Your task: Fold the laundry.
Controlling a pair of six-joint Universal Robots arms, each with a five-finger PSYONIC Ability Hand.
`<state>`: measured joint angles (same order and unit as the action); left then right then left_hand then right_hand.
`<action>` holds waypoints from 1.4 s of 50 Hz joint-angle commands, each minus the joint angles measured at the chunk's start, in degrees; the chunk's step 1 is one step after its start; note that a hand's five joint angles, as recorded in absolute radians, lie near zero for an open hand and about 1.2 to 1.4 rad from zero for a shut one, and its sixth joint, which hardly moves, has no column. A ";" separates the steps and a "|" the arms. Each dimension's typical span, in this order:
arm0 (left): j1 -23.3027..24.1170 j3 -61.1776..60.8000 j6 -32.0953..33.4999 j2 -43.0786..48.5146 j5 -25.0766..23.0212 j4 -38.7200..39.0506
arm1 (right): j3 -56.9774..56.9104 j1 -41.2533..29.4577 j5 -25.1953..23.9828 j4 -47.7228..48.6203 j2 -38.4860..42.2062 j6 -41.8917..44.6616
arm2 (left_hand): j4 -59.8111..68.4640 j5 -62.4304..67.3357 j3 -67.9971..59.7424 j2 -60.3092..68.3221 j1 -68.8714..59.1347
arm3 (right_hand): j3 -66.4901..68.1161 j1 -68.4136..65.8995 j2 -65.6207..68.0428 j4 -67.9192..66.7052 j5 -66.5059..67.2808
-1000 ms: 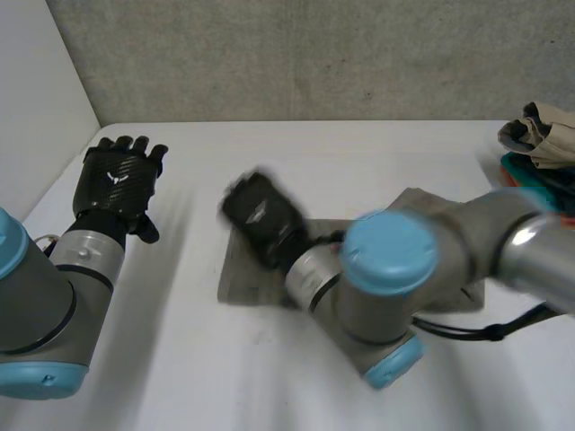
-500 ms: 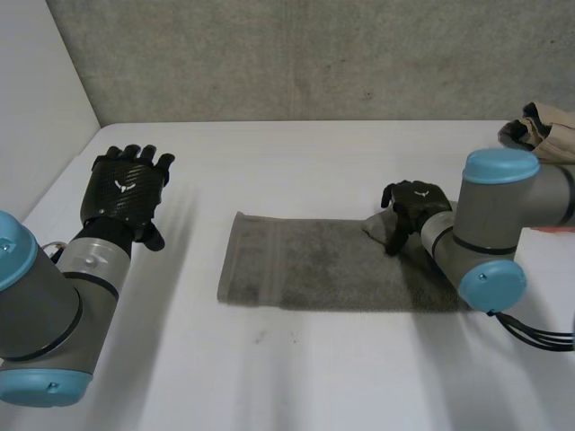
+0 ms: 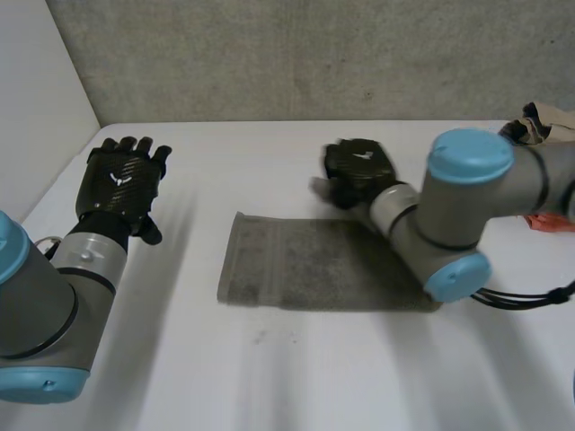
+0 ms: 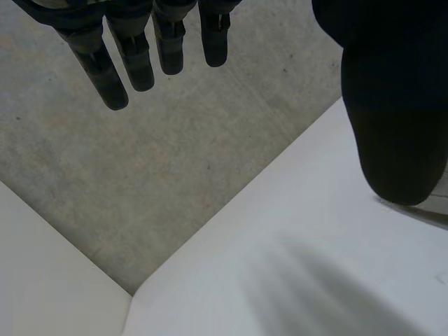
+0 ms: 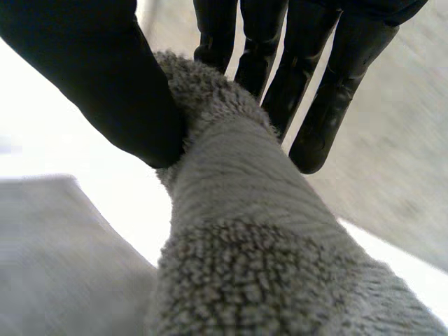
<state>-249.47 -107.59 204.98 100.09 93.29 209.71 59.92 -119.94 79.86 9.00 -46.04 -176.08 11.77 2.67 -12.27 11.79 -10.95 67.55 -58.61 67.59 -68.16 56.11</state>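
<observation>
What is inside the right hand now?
The right hand pinches a bunched part of the grey towel against its thumb. Which corner or edge this is cannot be seen, because the hand covers it.

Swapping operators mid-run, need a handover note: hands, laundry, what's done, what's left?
Left hand: open, raised over the white table's left side, holding nothing.
Right hand: pinching one end of the grey terry towel between thumb and fingers, lifted; the rest lies flat mid-table.
Crumpled beige cloth waits at the table's far right.
Done: end grasped. Left: probably lay it over the opposite end, smooth, then the beige cloth.
</observation>
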 commanded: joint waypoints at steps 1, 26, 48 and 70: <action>0.39 0.10 -0.10 -0.33 0.14 0.00 | 8.11 -11.01 -5.15 11.74 0.25 -0.23 | -1.77 -2.67 2.27 -1.79 0.95 | 12.45 -21.39 12.41 -11.84 13.89; 12.60 14.94 -7.31 10.29 0.05 0.35 | 29.79 3.20 0.56 0.15 -18.28 11.37 | -1.39 -2.29 1.89 -1.41 0.57 | -57.55 48.61 -57.59 58.16 -56.11; 14.98 33.32 10.53 36.06 1.80 -4.74 | 42.21 8.94 1.44 9.28 -18.29 16.64 | -0.21 -1.11 0.71 -0.23 -0.61 | -20.47 11.52 -20.50 21.08 -19.02; 14.19 28.75 15.45 32.81 9.28 -1.84 | 44.23 9.82 2.15 9.81 -19.34 23.22 | -0.55 -1.44 1.04 -0.57 -0.27 | 12.45 -21.39 12.41 -11.84 13.89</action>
<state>-234.72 -76.22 219.16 133.79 102.59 207.65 103.23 -110.62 81.71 20.03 -64.13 -157.41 11.77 2.67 -12.27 11.79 -10.95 67.82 -57.08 67.67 -68.09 54.89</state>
